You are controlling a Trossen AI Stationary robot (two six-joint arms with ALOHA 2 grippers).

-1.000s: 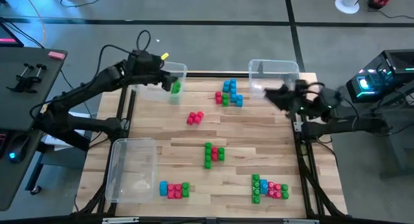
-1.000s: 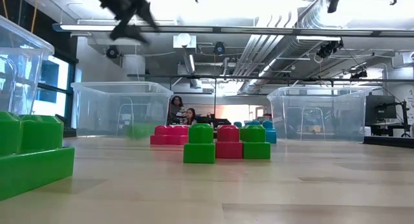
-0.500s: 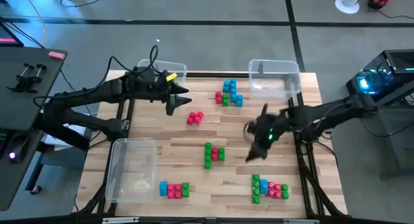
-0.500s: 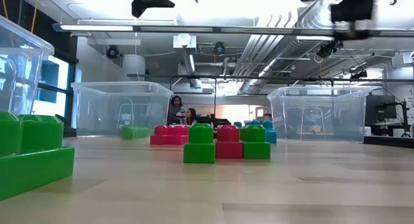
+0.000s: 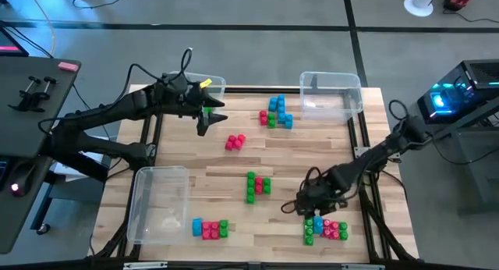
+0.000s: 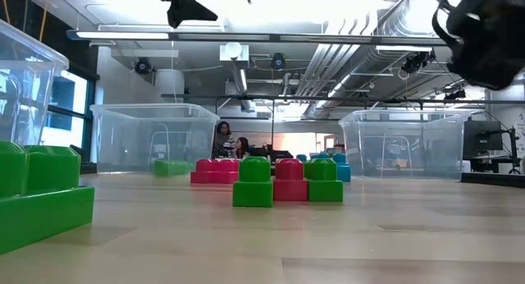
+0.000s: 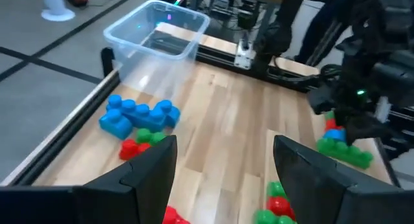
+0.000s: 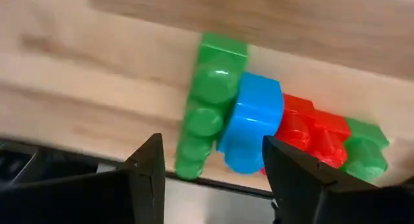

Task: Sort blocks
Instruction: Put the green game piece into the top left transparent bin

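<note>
Right arm lowering onto the near-right brick cluster; left arm waiting by the far-left bin.

High view: the right gripper [image 5: 310, 207] hangs just over the green, blue and red studded plastic cluster [image 5: 326, 228] at the table's near right corner, probably lining up a pick. The left gripper [image 5: 204, 122], empty and parted, hovers beside the clear plastic bin [image 5: 217, 84].

Right wrist view: fingers spread, nothing held; the cluster's long axis seems to follow the near edge, its green bar [image 8: 208, 107] lying crosswise.
</note>
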